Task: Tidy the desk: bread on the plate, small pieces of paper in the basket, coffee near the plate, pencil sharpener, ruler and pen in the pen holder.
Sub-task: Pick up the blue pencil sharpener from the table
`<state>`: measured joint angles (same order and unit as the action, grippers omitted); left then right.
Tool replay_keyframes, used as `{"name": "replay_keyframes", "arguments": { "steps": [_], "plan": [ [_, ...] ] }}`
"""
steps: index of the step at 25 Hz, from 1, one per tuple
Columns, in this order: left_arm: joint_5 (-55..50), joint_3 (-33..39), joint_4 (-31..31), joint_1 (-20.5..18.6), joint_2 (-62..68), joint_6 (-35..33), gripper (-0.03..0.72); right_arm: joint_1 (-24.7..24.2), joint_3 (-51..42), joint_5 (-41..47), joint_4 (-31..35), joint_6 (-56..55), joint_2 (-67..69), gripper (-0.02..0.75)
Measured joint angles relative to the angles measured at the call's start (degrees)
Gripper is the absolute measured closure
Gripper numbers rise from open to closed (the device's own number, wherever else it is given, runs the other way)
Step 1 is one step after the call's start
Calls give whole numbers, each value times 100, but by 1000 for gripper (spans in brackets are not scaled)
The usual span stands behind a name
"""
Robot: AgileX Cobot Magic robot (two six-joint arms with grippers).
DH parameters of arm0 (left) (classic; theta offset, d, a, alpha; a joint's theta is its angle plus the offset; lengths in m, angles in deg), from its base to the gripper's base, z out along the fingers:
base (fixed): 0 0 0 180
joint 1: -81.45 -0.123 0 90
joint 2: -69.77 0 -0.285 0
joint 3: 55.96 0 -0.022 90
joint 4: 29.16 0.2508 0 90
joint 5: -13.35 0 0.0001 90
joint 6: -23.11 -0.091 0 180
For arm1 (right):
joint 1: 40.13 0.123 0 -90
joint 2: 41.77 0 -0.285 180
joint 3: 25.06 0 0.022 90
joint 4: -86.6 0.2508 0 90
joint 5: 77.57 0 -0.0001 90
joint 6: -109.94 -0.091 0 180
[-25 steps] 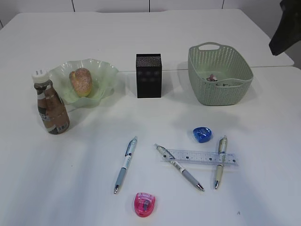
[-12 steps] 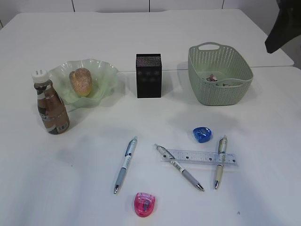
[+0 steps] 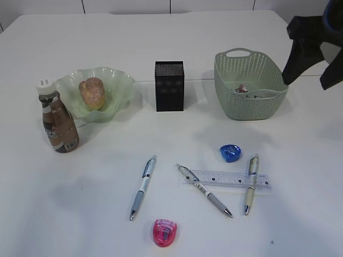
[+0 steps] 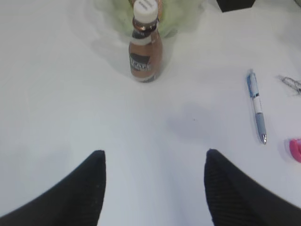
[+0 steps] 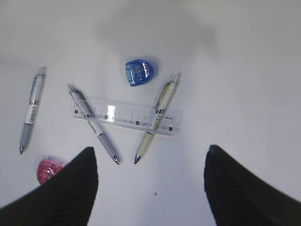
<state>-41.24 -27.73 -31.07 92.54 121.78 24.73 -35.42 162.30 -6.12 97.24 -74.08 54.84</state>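
Exterior view: the bread (image 3: 92,92) already sits on the plate (image 3: 119,80), the coffee (image 3: 57,122) stands just beside it, and paper scraps (image 3: 242,88) lie in the basket (image 3: 251,105). Three pens (image 3: 143,186), the ruler (image 3: 229,178) and two sharpeners (image 3: 230,152) remain on the worktop (image 3: 96,203), outside the pen holder (image 3: 169,85). Both hands, left (image 4: 153,162) and right (image 5: 149,157), hang open and empty.

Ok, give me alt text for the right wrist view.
Open right gripper above a white desk. Below lie a clear ruler with two pens crossing it, a third pen at left, a blue sharpener and a pink sharpener.
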Motion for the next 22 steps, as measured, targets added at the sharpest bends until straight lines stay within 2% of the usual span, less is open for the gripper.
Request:
{"name": "replay_keyframes", "arguments": {
  "steps": [9, 18, 22],
  "plan": [
    [-685, -4, -440, 0, 0, 0, 226, 15, 0, 0, 304, -495, 598, 188],
    [-751, -13, -563, 0, -21, 0, 226, 459, 171, -38, 48, -481, 1398, 188],
    [-818, -13, -563, 0, -21, 0, 226, 675, 706, -61, -44, -471, 2100, 188]
  ]
}}
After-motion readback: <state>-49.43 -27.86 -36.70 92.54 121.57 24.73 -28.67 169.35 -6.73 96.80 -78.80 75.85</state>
